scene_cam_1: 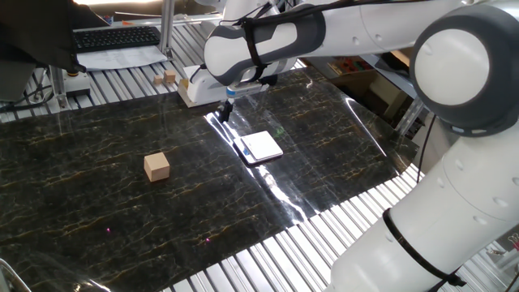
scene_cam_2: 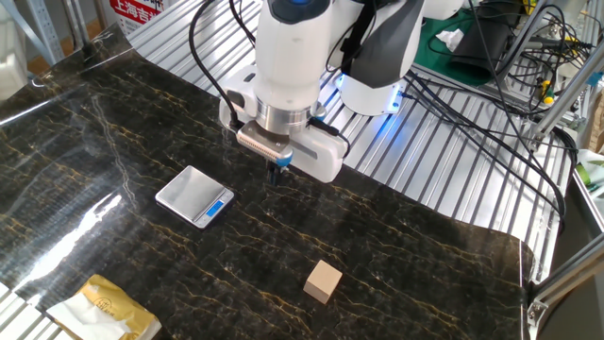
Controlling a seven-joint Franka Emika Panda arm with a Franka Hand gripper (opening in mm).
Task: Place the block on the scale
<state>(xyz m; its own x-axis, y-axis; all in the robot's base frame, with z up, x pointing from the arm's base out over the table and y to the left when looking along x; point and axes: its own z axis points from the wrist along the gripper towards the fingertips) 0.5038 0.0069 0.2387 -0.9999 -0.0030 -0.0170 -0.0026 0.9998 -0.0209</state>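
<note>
Dark marbled desk (scene_cam_1: 81, 211) held the block (scene_cam_1: 156, 166) left of centre, the scale (scene_cam_1: 261, 147) mid-frame; the gripper (scene_cam_1: 226, 109) hovered above, fingers seemingly together.

We see both views bright and evenly lit from above, with sharp focus and no motion blur. Strong glare runs in a white streak across the glossy mat (scene_cam_1: 276, 191) beside the scale (scene_cam_1: 261, 147). A blue light (scene_cam_2: 377, 113) glows on the robot base. Shadows are soft.
</note>
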